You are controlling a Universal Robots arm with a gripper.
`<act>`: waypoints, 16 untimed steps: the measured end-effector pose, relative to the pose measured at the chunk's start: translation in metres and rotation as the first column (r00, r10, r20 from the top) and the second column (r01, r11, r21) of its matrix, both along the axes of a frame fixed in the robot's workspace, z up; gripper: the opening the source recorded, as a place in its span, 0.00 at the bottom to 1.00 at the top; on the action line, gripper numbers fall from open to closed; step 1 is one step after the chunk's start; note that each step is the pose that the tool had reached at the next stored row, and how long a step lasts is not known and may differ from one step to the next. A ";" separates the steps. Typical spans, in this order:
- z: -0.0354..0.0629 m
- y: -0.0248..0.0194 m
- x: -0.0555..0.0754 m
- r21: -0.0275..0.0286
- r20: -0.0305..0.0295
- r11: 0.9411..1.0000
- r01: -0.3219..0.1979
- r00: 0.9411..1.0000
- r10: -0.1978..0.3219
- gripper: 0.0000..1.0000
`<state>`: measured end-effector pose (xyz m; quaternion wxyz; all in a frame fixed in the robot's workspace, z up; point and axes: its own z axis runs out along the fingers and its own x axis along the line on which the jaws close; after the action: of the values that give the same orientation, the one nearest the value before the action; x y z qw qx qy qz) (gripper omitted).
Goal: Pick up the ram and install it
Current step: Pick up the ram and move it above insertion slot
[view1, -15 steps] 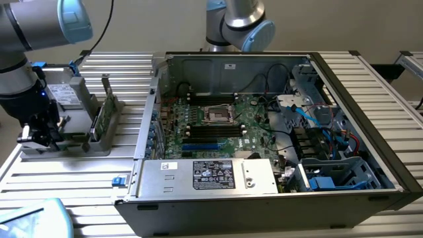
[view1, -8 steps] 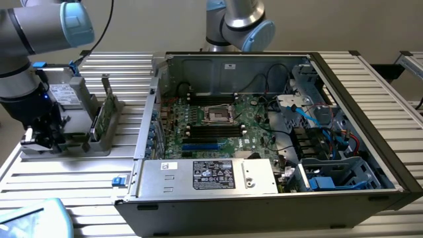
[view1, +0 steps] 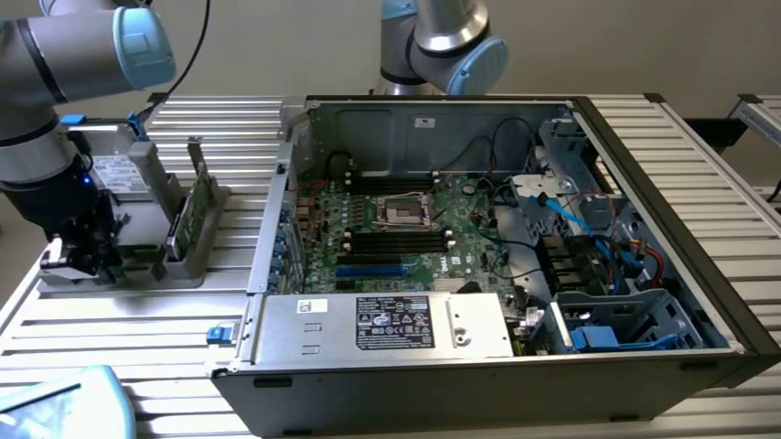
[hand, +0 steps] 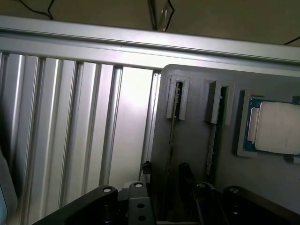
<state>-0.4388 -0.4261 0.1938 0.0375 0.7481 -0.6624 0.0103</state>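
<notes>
Step in hand: the pick, approach phase. My fingers [hand: 186,176] are released with nothing in them, low over the grey holder [view1: 201,261] on the counter [view1: 123,320], at the exterior view's left of the open PC case [view1: 488,366]. The ram [view1: 190,208] stands on edge in a holder slot, and I can't see any contact with it. I judge nothing is installed on the motherboard [view1: 415,229] yet. The grab calls for centring across the thin board, staying square to it, and getting deep enough for a firm hold.

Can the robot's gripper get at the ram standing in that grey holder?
Probably yes: the ram stands upright in the holder with nothing over its top edge, and the part-open gripper hangs low near it.
</notes>
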 end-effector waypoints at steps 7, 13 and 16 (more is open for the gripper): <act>-0.0010 0.0003 0.000 0.000 0.000 1.000 0.013 1.000 -0.013 0.36; -0.0011 0.0004 0.000 0.000 0.000 1.000 0.014 1.000 -0.014 0.35; -0.0011 0.0004 0.000 0.000 0.000 1.000 0.014 1.000 -0.014 0.22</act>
<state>-0.4388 -0.4257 0.1927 0.0375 0.7436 -0.6675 0.0101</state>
